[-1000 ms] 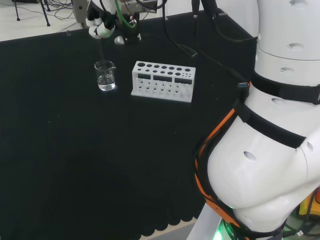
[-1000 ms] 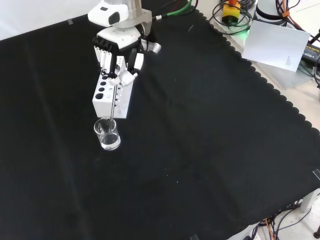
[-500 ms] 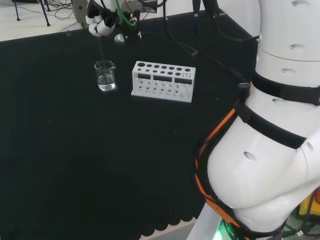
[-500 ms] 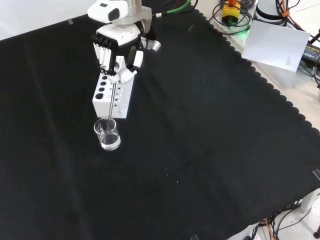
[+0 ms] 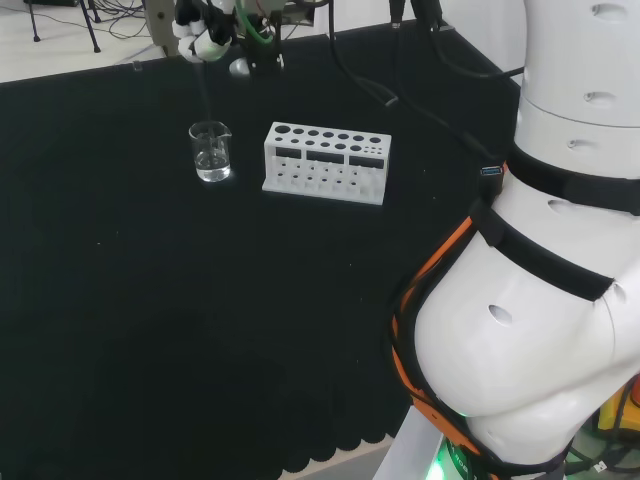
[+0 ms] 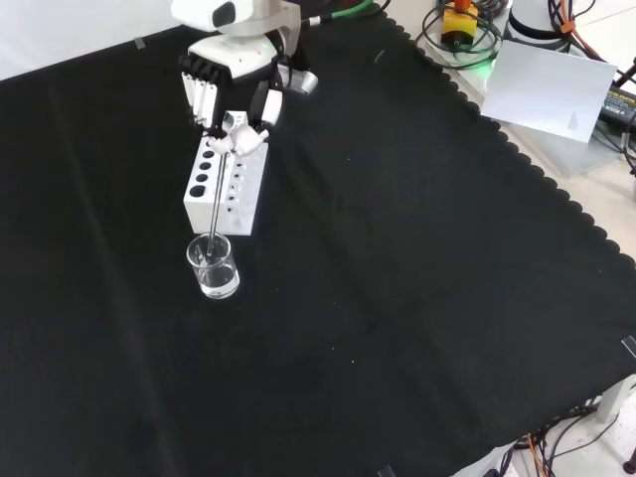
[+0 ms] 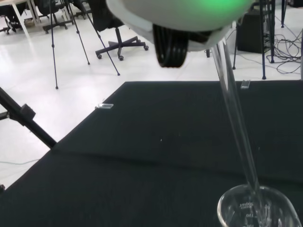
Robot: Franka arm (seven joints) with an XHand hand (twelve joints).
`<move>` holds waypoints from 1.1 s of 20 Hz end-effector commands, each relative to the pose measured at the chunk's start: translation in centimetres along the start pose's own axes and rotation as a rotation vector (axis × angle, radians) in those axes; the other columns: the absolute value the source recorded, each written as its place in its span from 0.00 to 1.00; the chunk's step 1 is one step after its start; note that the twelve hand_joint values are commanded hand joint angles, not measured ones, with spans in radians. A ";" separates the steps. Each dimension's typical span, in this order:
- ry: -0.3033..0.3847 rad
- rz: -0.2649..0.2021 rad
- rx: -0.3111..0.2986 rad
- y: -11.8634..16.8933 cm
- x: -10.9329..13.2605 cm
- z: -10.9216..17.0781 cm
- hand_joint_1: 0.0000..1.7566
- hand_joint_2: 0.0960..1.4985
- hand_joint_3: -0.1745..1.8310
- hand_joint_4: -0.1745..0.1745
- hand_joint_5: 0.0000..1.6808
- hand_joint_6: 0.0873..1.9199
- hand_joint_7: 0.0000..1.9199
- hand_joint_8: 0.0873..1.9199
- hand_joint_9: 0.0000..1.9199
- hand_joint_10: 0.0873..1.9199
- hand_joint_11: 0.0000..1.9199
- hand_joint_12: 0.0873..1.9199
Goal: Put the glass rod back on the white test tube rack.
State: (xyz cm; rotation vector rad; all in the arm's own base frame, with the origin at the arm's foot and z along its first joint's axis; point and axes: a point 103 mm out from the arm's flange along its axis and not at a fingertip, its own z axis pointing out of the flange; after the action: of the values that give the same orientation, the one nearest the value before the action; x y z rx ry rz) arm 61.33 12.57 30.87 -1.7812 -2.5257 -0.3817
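Above the black cloth, the hand pinches the top of the glass rod, whose lower end appears to sit inside the beaker beside the white rack; lifting-out step, next likely clearing the rim and aligning over a rack hole.

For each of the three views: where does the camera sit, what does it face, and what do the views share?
Head: behind and above the base, facing the bench; white arm links at right, hand at top.
Front: opposite the arm, looking down on the cloth; hand enters from the top.
Wrist: at the wrist, looking past the palm along the rod.
Shared: beaker; head and front share the rack.
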 end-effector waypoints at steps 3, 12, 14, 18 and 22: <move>0.003 0.023 -0.029 -0.7 -0.3 -2.7 0.75 0.38 0.46 0.00 0.73 0.24 0.66 0.50 0.84 0.38 0.85 0.39; -0.009 0.044 -0.052 -1.9 -1.3 -4.7 0.75 0.38 0.46 0.00 0.73 0.24 0.66 0.50 0.84 0.38 0.85 0.39; -0.011 0.051 -0.059 -2.1 -1.6 -5.2 0.75 0.38 0.46 0.00 0.73 0.24 0.66 0.50 0.84 0.38 0.85 0.39; -0.018 0.067 -0.065 -2.7 -2.3 -5.7 0.75 0.38 0.46 0.00 0.73 0.23 0.66 0.50 0.84 0.38 0.85 0.39; -0.028 0.085 -0.072 -3.1 -3.1 -6.3 0.75 0.38 0.47 0.00 0.73 0.23 0.66 0.50 0.84 0.38 0.85 0.39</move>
State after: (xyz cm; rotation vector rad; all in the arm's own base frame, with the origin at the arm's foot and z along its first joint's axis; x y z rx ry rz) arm 58.92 8.41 35.57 -1.8942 -2.4869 -0.4511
